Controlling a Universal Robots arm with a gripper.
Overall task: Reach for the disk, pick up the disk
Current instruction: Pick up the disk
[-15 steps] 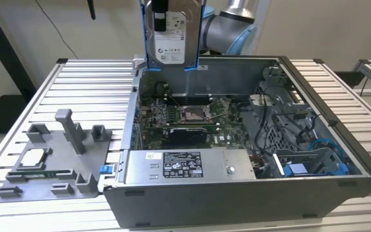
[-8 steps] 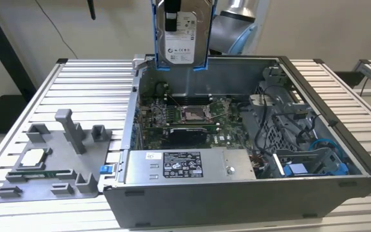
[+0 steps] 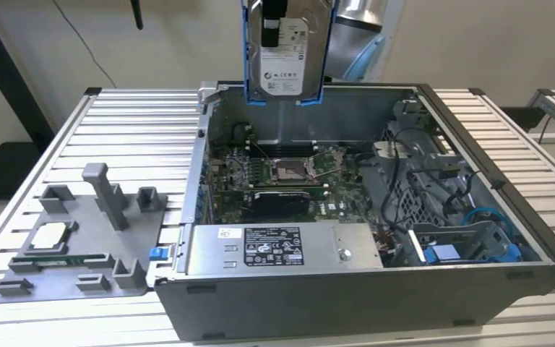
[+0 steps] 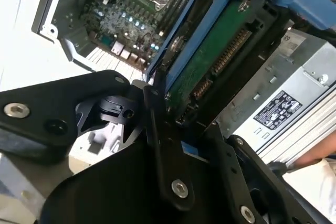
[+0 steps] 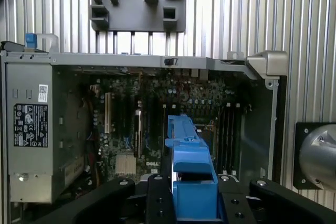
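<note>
The disk [image 3: 285, 61] hangs upright in the air above the far wall of the open computer case [image 3: 509, 289]. It is silver-grey with a white label and blue bracket rails down both edges. My gripper [image 3: 275, 25] comes down from above and is shut on the disk, one black finger lying over its labelled face. In the second wrist view, the black fingers [image 4: 157, 129] clamp the disk [image 4: 210, 61], whose green circuit board and blue rail face the camera. In the first wrist view, the blue rail of the disk [image 5: 191, 177] stands between the black finger mounts [image 5: 157, 203].
Inside the case lie the motherboard [image 3: 287, 173], a grey box with a sticker [image 3: 277, 249] and a blue drive cage [image 3: 461, 249]. On the slatted metal table [image 3: 133, 116], at the exterior view's left, a grey fixture [image 3: 80, 246] carries a small square chip [image 3: 48, 235].
</note>
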